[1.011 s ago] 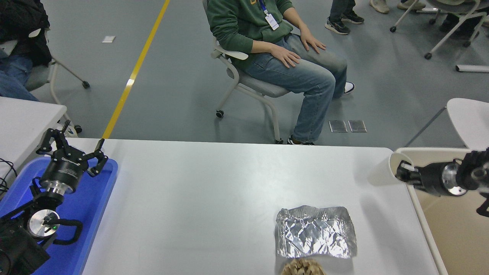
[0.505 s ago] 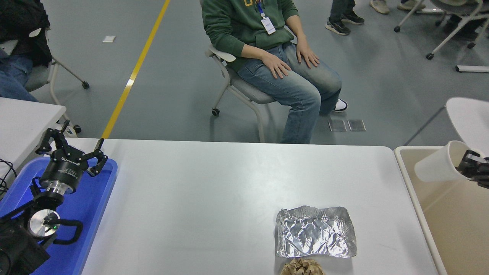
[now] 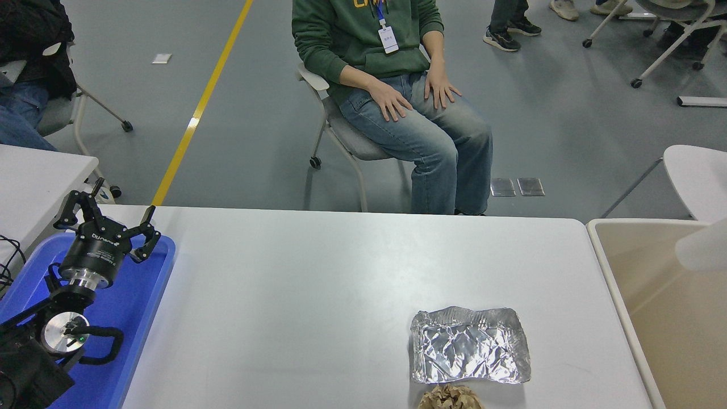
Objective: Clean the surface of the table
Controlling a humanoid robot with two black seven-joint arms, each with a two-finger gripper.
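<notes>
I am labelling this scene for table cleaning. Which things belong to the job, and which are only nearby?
Job:
- table surface
- crumpled foil sheet
- brown paper wad
- beige bin
- white cup, blurred over the bin

Nearby only:
- blue tray
- parked left gripper
- seated person
- smaller white table

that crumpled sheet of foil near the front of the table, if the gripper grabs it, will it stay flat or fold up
The foil sheet looks thin and creased all over, so it would likely flop and crumple further when pinched rather than stay flat. It seems very light, so a push would probably slide it across the smooth table surface. Lying nearly flat, its slightly raised edges may offer the easiest grip.
</notes>
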